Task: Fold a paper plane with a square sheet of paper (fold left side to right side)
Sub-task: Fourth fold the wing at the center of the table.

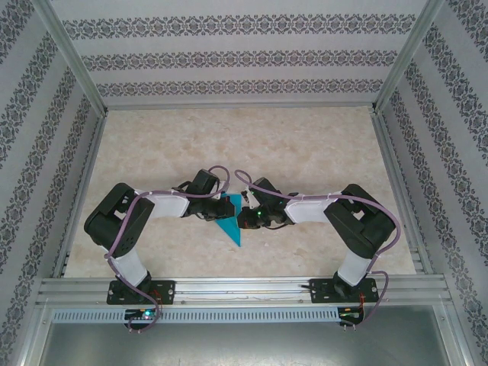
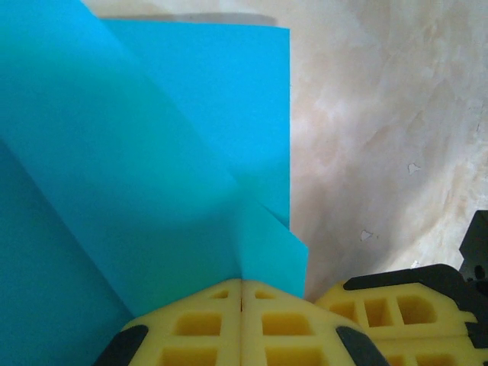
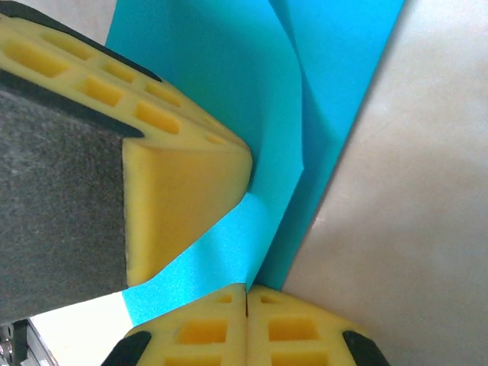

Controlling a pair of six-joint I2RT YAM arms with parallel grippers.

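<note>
The turquoise square sheet of paper (image 1: 231, 227) lies at the table's middle, folded into a pointed paper plane shape with its tip toward the near edge. My left gripper (image 1: 226, 207) meets it from the left and my right gripper (image 1: 244, 219) from the right. In the left wrist view the left gripper (image 2: 242, 293) is shut on a raised crease of the paper (image 2: 152, 152), with the right gripper's yellow fingers (image 2: 381, 313) close beside. In the right wrist view the right gripper (image 3: 246, 299) is shut on a fold of the paper (image 3: 259, 99), next to the left gripper's finger (image 3: 183, 183).
The beige marbled table top (image 1: 305, 152) is boxed in by patterned walls on three sides and aluminium posts. A metal rail (image 1: 244, 288) with the arm bases runs along the near edge. Small chips (image 2: 412, 168) mark the surface to the paper's right.
</note>
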